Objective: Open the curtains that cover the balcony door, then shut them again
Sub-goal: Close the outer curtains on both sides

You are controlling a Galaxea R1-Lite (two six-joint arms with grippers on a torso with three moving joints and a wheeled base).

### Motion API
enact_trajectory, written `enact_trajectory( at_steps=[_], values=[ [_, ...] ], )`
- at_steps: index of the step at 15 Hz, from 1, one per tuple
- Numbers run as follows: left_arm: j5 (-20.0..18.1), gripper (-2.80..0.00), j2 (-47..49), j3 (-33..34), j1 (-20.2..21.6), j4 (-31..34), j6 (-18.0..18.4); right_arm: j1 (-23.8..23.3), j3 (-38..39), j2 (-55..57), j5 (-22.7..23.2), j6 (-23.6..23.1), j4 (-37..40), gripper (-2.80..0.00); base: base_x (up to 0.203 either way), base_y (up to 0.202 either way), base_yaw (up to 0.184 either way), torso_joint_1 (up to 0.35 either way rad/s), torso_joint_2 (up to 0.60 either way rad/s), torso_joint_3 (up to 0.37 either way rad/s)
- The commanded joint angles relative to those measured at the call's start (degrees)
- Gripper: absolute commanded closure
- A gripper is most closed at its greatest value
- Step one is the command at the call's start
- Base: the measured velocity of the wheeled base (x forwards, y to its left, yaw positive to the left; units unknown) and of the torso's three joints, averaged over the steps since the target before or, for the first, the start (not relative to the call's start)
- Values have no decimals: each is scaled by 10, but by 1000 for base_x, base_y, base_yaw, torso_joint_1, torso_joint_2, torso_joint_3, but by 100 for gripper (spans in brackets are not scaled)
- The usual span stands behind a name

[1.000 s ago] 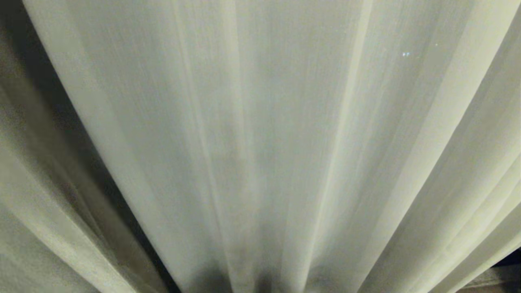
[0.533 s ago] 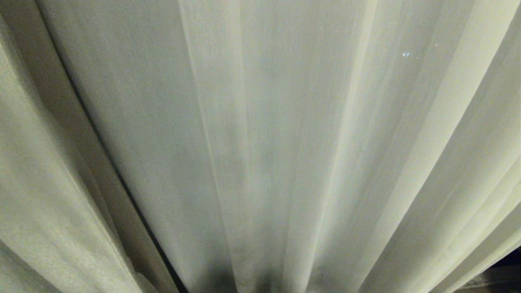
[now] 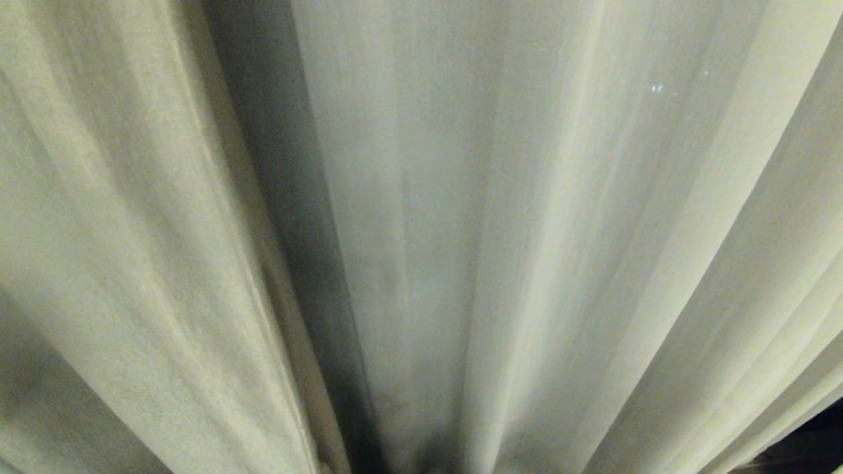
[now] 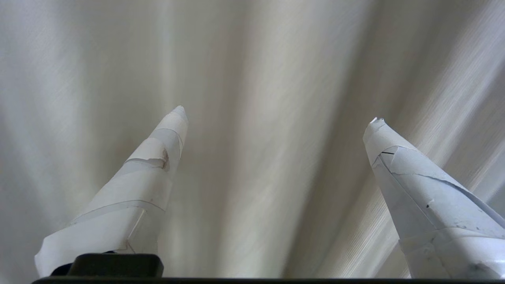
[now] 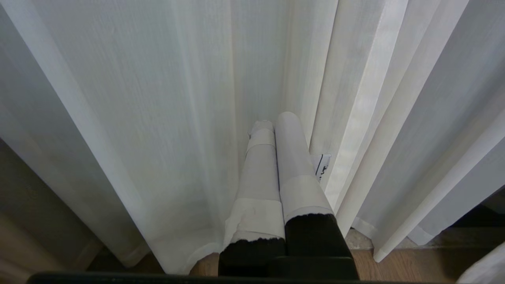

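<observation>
While cream curtains [image 3: 527,230] fill the whole head view, a coarser opaque fold [image 3: 132,263] hangs at the left beside sheer folds. The left gripper [image 4: 276,114] faces the fabric, fingers spread wide and holding nothing. The right gripper [image 5: 276,122] rests against the sheer fabric near the wooden floor [image 5: 434,256], fingers pressed together.

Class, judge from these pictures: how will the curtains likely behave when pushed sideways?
The curtains probably flop and bunch rather than slide stiffly, since they hang in soft vertical folds. The thin layer looks light. The coarser layer seems heavier, so it may swing back.
</observation>
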State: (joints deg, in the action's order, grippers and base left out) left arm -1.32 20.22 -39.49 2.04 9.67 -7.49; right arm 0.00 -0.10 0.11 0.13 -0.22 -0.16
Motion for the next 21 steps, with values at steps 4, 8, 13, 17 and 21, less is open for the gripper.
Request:
enact_trajectory(
  at_steps=[4, 8, 13, 17, 21],
  values=[
    [-2, -280, -66, 51, -1, 22, 0, 0, 0, 0, 0, 0, 0, 0, 0, 0, 0, 0, 0, 0],
    [-11, 0, -68, 74, -2, 21, 1, 0, 0, 0, 0, 0, 0, 0, 0, 0, 0, 0, 0, 0],
    [-13, 0, -88, 128, -9, 21, 1, 0, 0, 0, 0, 0, 0, 0, 0, 0, 0, 0, 0, 0],
    [-5, 0, -189, 221, -18, 19, 11, 0, 0, 0, 0, 0, 0, 0, 0, 0, 0, 0, 0, 0],
    [-9, 0, -202, 305, -20, 4, 104, 0, 0, 0, 0, 0, 0, 0, 0, 0, 0, 0, 0, 0]
  ],
)
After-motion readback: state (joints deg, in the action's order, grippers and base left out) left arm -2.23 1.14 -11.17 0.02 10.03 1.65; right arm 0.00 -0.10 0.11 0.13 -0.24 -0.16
